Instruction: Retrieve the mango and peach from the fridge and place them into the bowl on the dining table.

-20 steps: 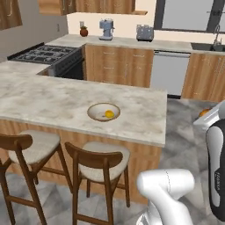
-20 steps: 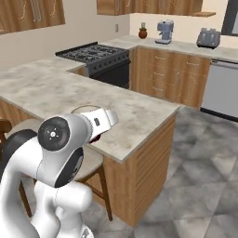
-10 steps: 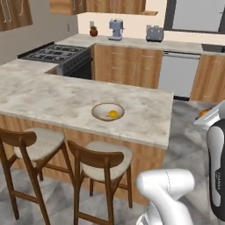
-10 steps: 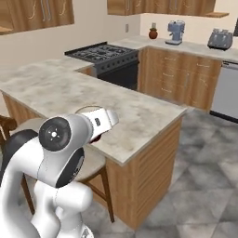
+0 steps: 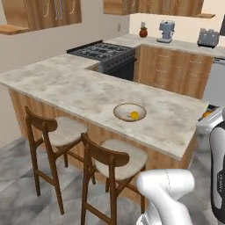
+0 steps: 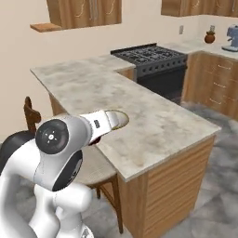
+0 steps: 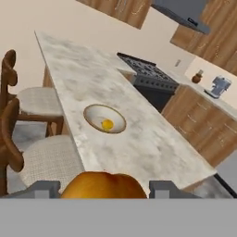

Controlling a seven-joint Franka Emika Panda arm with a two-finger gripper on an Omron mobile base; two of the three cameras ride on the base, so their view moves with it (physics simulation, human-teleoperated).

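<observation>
Roughly halfway: one fruit delivered, one in hand.

Nearest, the two-finger gripper (image 7: 101, 190) is closed around a round red-orange peach (image 7: 102, 186), its dark tips flanking the fruit. Beyond, on the beige-grey marbled dining table (image 5: 88, 94), the shallow speckled tan bowl (image 5: 129, 112) already holds the small yellow-orange mango (image 5: 134, 115). Remaining, by my judgement: carry the peach over and drop it in the bowl.

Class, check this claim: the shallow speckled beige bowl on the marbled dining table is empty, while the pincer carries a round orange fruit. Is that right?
Not quite. The shallow speckled beige bowl on the marbled dining table is not empty: a small yellow-orange fruit lies in it, as the hand view shows. The pincer does carry a round orange fruit.
</observation>
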